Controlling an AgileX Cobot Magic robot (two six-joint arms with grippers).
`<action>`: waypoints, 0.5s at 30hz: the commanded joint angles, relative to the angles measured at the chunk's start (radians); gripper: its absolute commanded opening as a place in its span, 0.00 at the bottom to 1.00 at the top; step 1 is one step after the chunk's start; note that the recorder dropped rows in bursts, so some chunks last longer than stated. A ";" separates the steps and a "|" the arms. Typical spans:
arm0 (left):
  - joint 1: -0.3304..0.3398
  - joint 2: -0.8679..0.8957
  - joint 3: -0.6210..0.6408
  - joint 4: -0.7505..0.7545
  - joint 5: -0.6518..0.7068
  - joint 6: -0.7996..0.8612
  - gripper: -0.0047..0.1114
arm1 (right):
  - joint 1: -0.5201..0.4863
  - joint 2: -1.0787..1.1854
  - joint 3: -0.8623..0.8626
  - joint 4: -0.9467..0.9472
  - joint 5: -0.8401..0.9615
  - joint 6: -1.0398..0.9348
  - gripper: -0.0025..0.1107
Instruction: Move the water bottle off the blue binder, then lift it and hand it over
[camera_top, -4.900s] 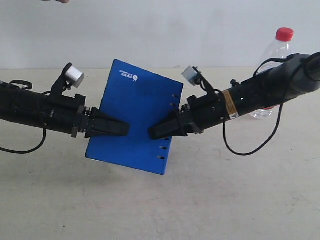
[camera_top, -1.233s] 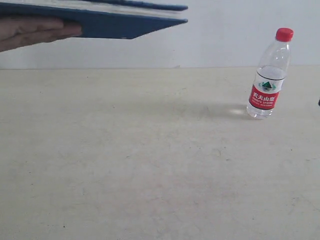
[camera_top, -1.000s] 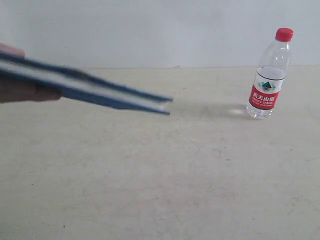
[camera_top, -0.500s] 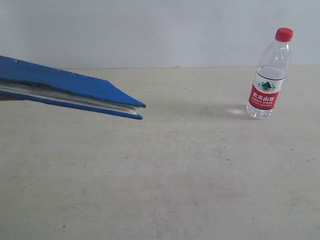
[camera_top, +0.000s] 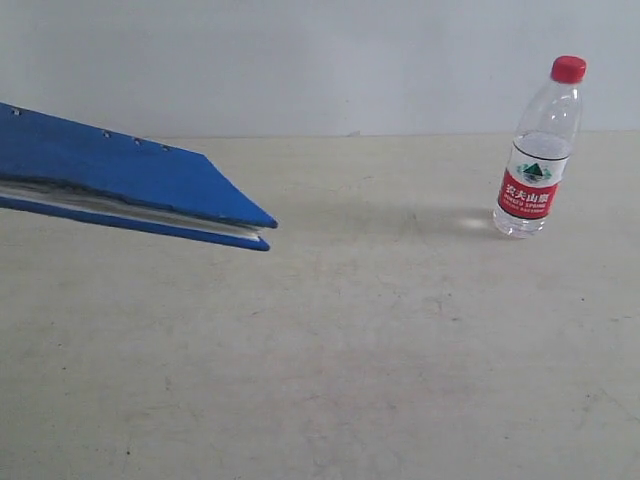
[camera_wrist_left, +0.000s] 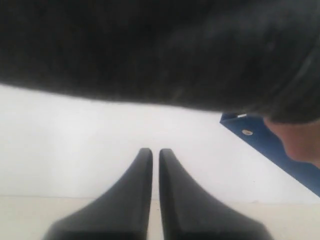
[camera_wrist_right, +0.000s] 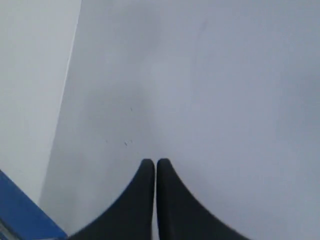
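Blue binder (camera_top: 120, 175), flat rectangular bright-blue ring type with white pages showing at the edge, is nearest the exterior camera. It's off the pale table (camera_top: 380, 350), airborne at the left, tilted with one corner dipping toward the middle. Neither arm shows in that view. Left wrist view has the binder's slotted edge just beside a skin-toned patch (camera_wrist_left: 295, 142), probably a person's hand, can't confirm. Left gripper (camera_wrist_left: 151, 155): jaws clenched together, nothing between them, aimed at the white wall (camera_top: 300, 60). Right gripper (camera_wrist_right: 156, 165) same: jaws pressed tight, empty, with a blue corner of the binder at the frame edge

Further back is the water bottle (camera_top: 540, 150), small clear plastic with a red cap and a red/white/green label. It's upright on the table at the far right, well apart from the binder, with neither arm touching it

My read: bottle is off the binder, and the binder is out of robot grip and likely with a person, so the handover step looks finished. Next move calls for nothing but keeping both arms clear of the table. Any fresh grab would need the jaws released first
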 joint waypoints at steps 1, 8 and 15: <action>-0.002 -0.003 0.005 -0.003 0.006 0.004 0.08 | -0.013 -0.004 -0.001 -0.134 0.199 0.104 0.02; -0.002 -0.003 0.005 -0.003 0.006 0.004 0.08 | -0.013 -0.004 -0.001 0.269 0.283 -0.162 0.02; -0.002 -0.003 0.005 -0.003 0.006 0.004 0.08 | -0.013 -0.004 0.013 1.113 0.629 -1.114 0.02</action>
